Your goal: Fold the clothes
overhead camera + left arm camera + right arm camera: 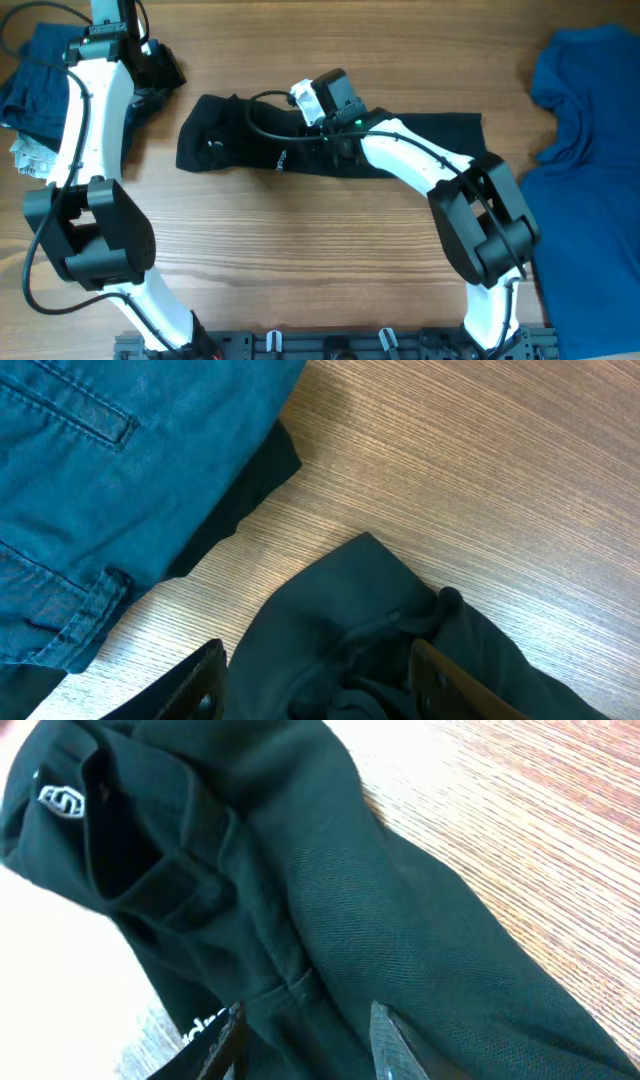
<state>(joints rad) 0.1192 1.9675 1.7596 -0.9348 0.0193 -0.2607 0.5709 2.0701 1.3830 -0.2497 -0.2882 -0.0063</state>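
Note:
The black shirt (pixel 420 145) lies as a long crumpled band across the middle of the table, with small white logo marks (pixel 58 802). My right gripper (pixel 322 108) is down on its middle. Its fingers (pixel 305 1042) stand apart with a ridge of the black fabric (pixel 420 940) between them. My left gripper (pixel 150 62) is at the far left high over the table, between the folded navy pieces and the black shirt's left end. Its fingers (pixel 320 690) are part open. The royal-blue shirt (pixel 590 150) lies at the right edge. Folded navy pieces (pixel 30 85) lie at the far left.
Blue denim-like fabric with a belt loop (pixel 90 480) lies just beside the black shirt's left end, near my left gripper. Bare wooden table (pixel 300 250) runs along the front. A rail with fittings (pixel 330 345) sits at the front edge.

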